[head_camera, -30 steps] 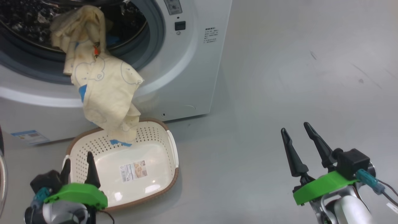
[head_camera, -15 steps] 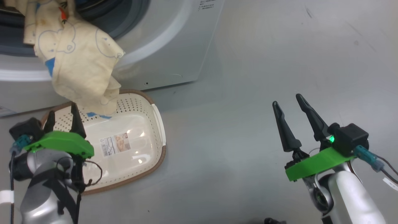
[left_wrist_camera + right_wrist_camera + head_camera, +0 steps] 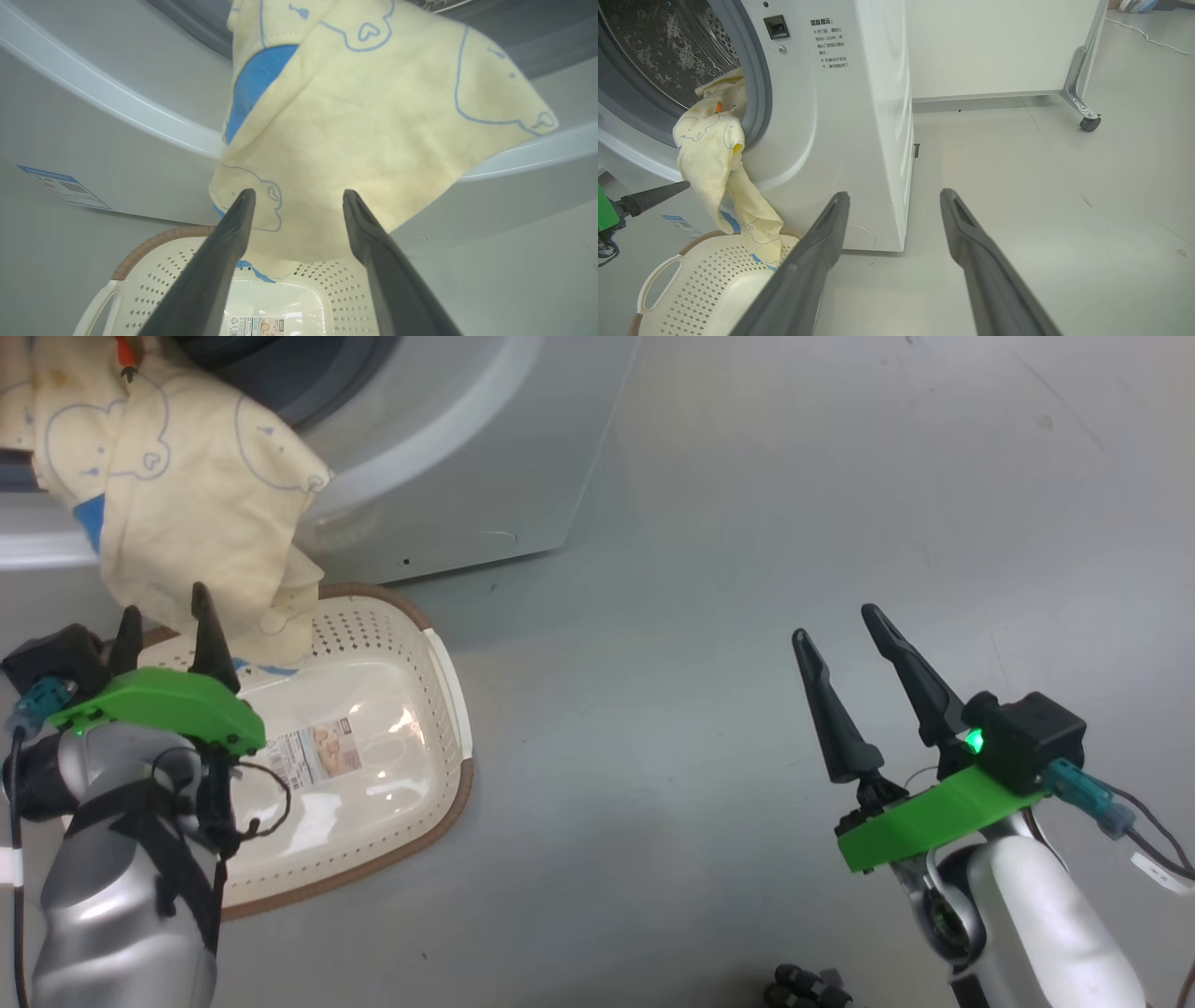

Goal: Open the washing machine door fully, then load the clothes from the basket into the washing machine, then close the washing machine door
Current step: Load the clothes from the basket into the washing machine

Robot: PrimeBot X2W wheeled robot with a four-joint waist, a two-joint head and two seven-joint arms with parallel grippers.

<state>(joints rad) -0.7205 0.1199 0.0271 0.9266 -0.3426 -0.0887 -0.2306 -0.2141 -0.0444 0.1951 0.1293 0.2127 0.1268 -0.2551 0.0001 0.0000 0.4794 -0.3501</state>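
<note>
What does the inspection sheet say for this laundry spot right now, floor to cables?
Surface: grey floor, scuffed, few dark marks.
Job's things: clothes hang out of the washing machine opening, lower end reaching into the basket.
Clutter: small dark object at the head view's bottom edge, unclear what.
Grippers: left gripper open, empty, fingers pointing at the hanging clothes; right gripper open, empty, above bare floor.
Cables: thin wires at both wrists; white cable on the far floor.
Surroundings: white panel on a castor beside the machine.
</note>
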